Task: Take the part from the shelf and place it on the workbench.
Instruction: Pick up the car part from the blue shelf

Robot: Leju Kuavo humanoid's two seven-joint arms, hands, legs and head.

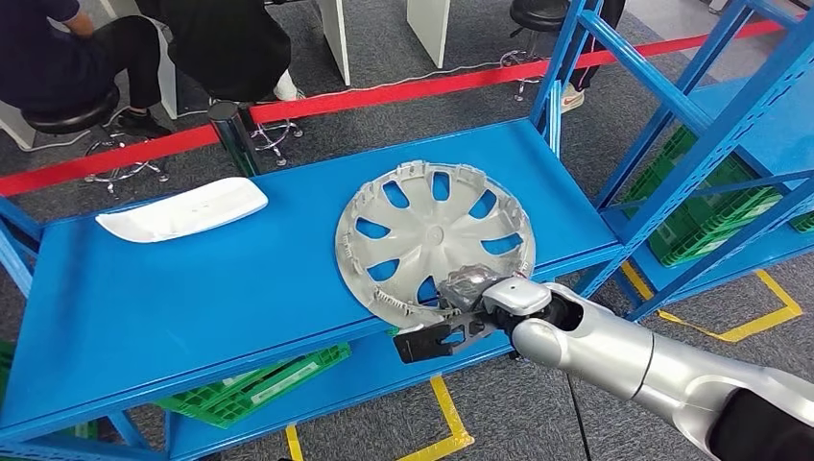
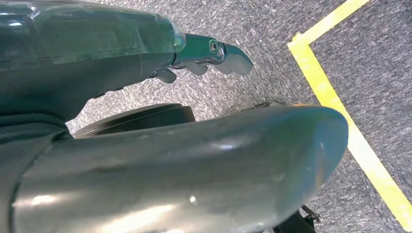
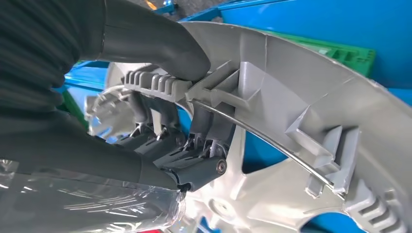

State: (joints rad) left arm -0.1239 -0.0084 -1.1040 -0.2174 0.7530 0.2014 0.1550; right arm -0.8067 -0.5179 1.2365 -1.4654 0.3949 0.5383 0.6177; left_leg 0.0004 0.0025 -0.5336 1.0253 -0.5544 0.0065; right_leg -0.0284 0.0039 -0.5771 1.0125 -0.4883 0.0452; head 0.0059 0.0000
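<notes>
A silver wheel cover (image 1: 432, 230) lies inner side up on the blue shelf board (image 1: 192, 307), its near rim jutting past the front edge. My right hand (image 1: 470, 293) grips that near rim. In the right wrist view the thumb (image 3: 145, 43) presses on the ribbed rim of the wheel cover (image 3: 291, 82) and the fingers (image 3: 194, 155) curl under it. My left hand (image 2: 121, 63) hangs over grey carpet with its fingers held out and nothing in it.
A white curved part (image 1: 182, 209) lies at the shelf's back left. Green crates (image 1: 250, 384) sit on the lower level. A second blue rack (image 1: 710, 125) stands close on the right. Behind a red barrier tape (image 1: 384, 91), people sit on stools (image 1: 77, 115).
</notes>
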